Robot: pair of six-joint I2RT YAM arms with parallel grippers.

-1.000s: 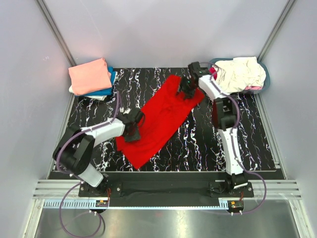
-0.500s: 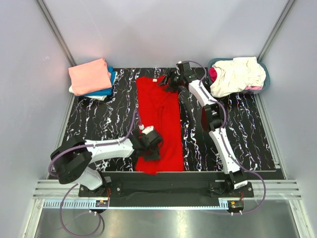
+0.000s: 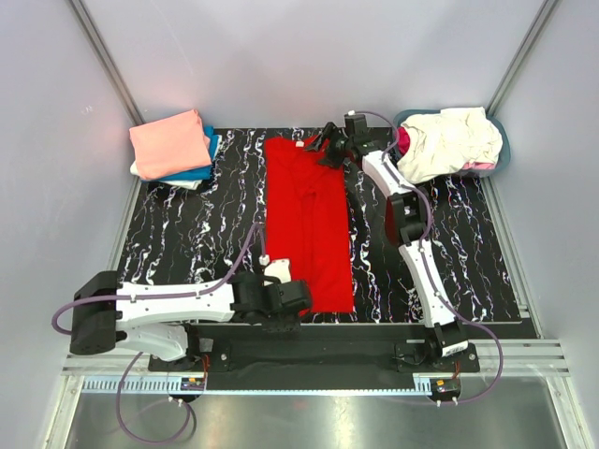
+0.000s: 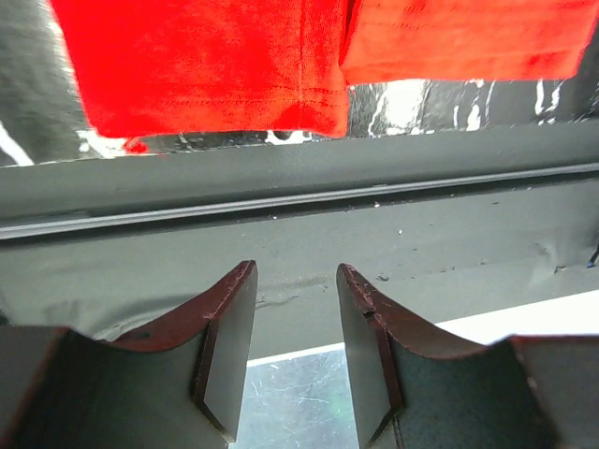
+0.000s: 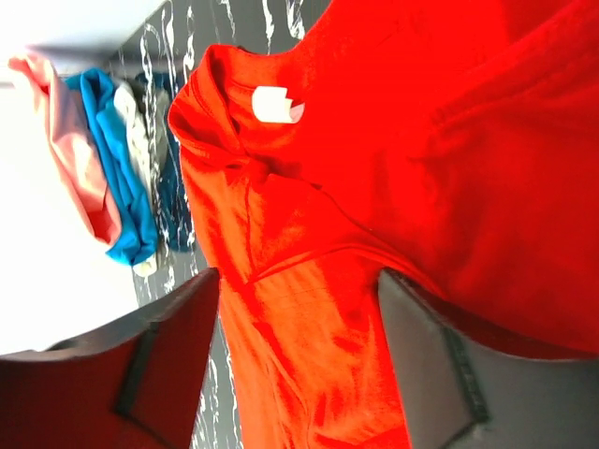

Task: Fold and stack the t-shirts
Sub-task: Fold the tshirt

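The red t-shirt (image 3: 307, 224) lies spread flat on the black, white-veined tabletop (image 3: 187, 234), a long strip with its collar at the far end and its hem at the near edge. The white label (image 5: 277, 105) inside its collar shows in the right wrist view. The left gripper (image 4: 295, 271) sits low just off the shirt's hem, over the grey rail at the tabletop's near edge. Its jaws stand moderately apart with nothing between them, and the hem lies just beyond their tips. The right gripper (image 5: 298, 276) hovers at the shirt's collar end, its jaws spread wide and holding nothing, with the red cloth lying beneath them. Off the collar end on the left arm's side sits a folded stack, a salmon-pink shirt (image 3: 168, 142) on top of a blue shirt (image 3: 192, 173). On the opposite side of the collar, the grey-blue basket (image 3: 501, 154) holds crumpled cream shirts (image 3: 449, 140).
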